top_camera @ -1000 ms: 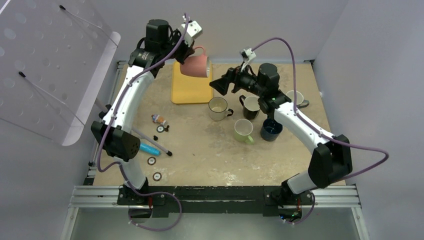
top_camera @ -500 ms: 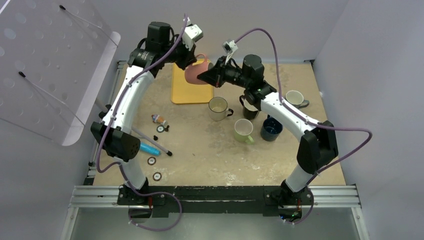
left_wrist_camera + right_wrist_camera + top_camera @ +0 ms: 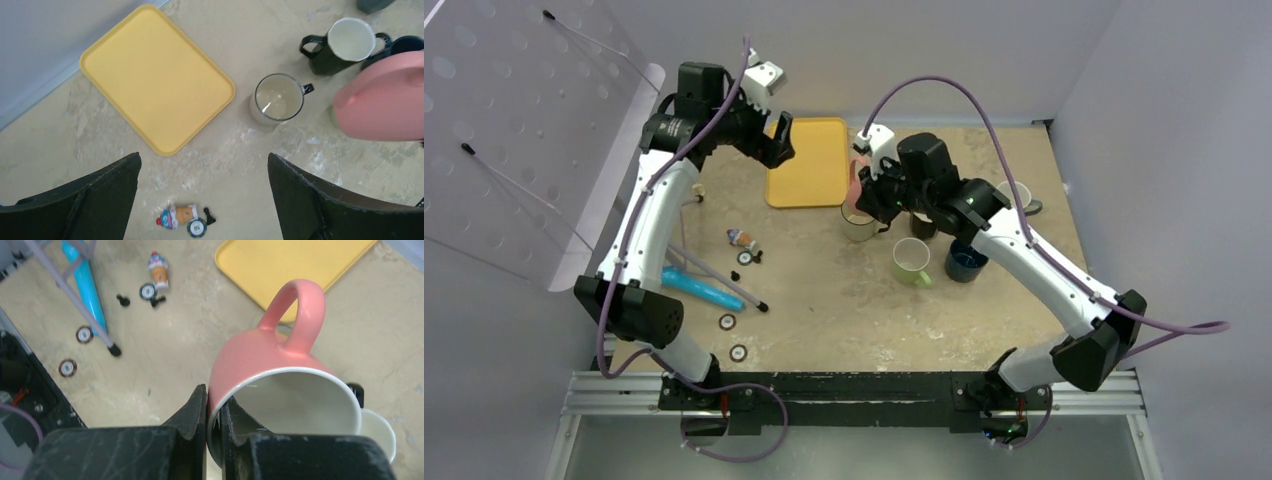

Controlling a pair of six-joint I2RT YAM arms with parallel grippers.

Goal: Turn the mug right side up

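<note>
My right fingers (image 3: 192, 410) pinch the pink ceramic mug (image 3: 280, 365) by its rim, a hold for tipping it upright, beside the yellow plastic tray (image 3: 155, 75) — left fingers (image 3: 100, 195) gape, empty.

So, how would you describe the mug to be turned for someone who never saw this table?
Find the yellow tray at the far side of the table. Right of its near corner stands a group of mugs; above them the right gripper pinches the pink mug by its rim. It is the only pink one, and the only one in the air.
</note>
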